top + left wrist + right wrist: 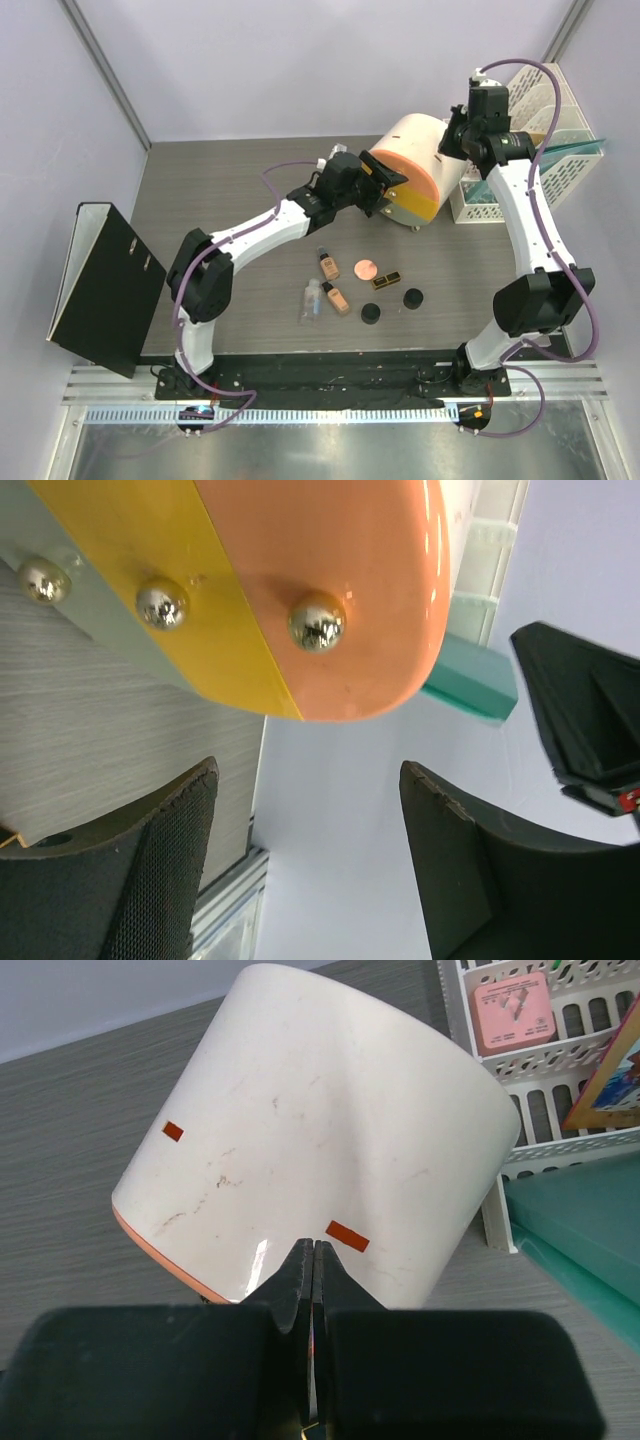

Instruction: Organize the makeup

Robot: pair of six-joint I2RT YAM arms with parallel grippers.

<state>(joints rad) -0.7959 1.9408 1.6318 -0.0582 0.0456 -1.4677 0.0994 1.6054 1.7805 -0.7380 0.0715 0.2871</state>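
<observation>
The makeup lies loose in the middle of the table: two beige bottles (pixel 328 265) (pixel 337 298), a clear bottle (pixel 312 300), a pink compact (pixel 367 268), a black-gold lipstick (pixel 386 279) and two black jars (pixel 412 297) (pixel 371 313). Behind them stands the cream drum box (pixel 415 150), tilted. My left gripper (pixel 385 183) (pixel 308 772) is open in front of the orange drawer (pixel 340 570), just short of its metal knob (pixel 317 622), with nothing between the fingers. My right gripper (pixel 452 140) (pixel 313 1247) is shut and empty, its tips at the drum's cream wall (pixel 320 1120).
A yellow drawer (pixel 180 550) with its own knob (pixel 162 604) sits beside the orange one. A white slotted basket (pixel 520 150) (pixel 540 1060) with a teal folder (pixel 580 1230) stands right of the drum. A black binder (pixel 105 285) leans at the table's left edge.
</observation>
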